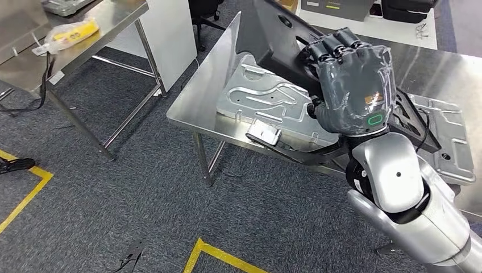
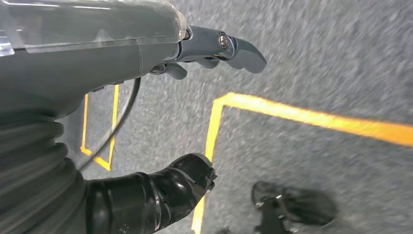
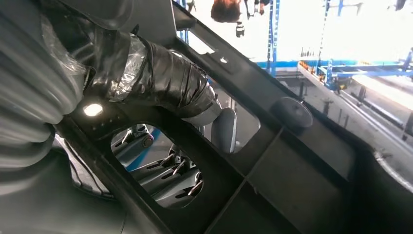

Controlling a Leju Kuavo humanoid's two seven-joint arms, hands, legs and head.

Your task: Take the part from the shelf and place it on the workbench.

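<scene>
Part (image 1: pixel 273 40) gripped by right hand (image 1: pixel 355 82) fingers (image 1: pixel 332 48).

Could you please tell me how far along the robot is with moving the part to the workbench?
Done: the pick-up. The right hand grips the black part, lifted clear of any shelf. In hand: it holds the part tilted above the steel workbench, over the metal panels lying there. Left: lowering the part and letting go. The left hand hangs over the floor, holding nothing.
</scene>
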